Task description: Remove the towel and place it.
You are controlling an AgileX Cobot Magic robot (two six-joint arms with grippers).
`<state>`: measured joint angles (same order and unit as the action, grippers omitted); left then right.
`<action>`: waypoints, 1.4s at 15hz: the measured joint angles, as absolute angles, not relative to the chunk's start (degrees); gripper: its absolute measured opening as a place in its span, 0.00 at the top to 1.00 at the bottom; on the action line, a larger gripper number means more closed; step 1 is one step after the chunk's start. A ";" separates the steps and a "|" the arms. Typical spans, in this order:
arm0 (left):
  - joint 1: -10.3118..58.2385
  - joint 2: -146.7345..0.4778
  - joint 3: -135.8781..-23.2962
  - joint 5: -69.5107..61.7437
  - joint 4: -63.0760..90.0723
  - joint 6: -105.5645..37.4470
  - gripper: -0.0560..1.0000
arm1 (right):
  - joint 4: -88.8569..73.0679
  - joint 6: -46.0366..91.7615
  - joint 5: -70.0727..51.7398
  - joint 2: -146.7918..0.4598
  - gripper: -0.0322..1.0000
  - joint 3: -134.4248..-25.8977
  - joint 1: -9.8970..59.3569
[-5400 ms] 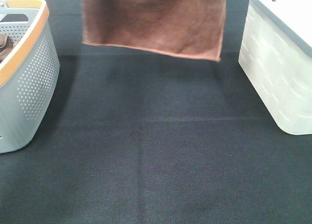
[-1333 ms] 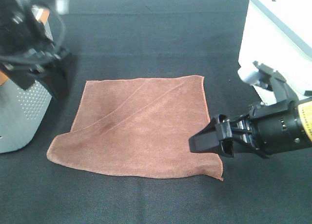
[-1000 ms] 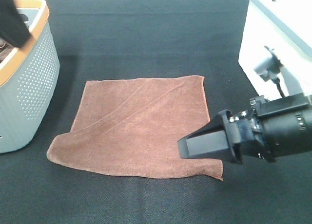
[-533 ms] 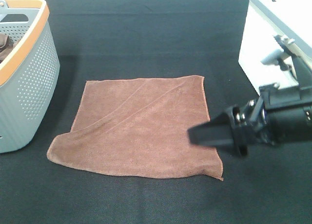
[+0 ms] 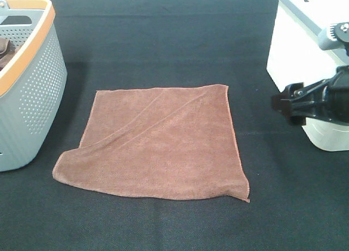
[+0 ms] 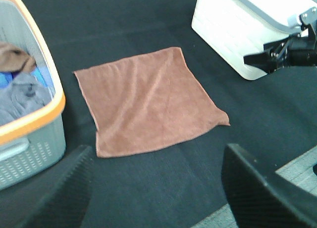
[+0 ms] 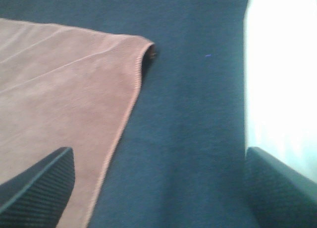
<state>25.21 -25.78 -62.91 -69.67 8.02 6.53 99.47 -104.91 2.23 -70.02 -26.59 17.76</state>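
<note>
Both grippers are released and hold nothing: note the left gripper [image 6: 158,188], whose two dark fingers stand wide apart in its wrist view with only cloth and tabletop between them, and the right gripper [image 7: 158,188], whose fingers likewise frame bare surface in its own wrist view. Locate the towel [image 5: 155,144] spread flat on the black table [image 5: 174,43], roughly midway between the grey basket [image 5: 32,93] at the left and the white bin [image 5: 305,71] at the right, touching neither. Observe that it lies nearly fully open, with shallow diagonal creases and its near-left corner skewed outward; this layout suggests it was set down by two corners so that it would spread rather than bunch. Check the basket in the left wrist view: it contains other fabric, grey, blue and brown, which fits the reading that the towel came out of it. Note the right arm [image 5: 316,101] hanging at the right edge, in front of the bin and clear of the towel's right hem; the left arm does not appear in the high view. Judge the task as essentially complete, since the towel rests free on the table with no finger on it. Confirm that no hem overhangs the table edge; none appears to.
</note>
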 joint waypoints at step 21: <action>25.21 -16.90 -53.69 -69.90 -5.21 6.30 0.29 | 96.54 -78.09 -12.38 -58.50 0.14 -46.75 17.76</action>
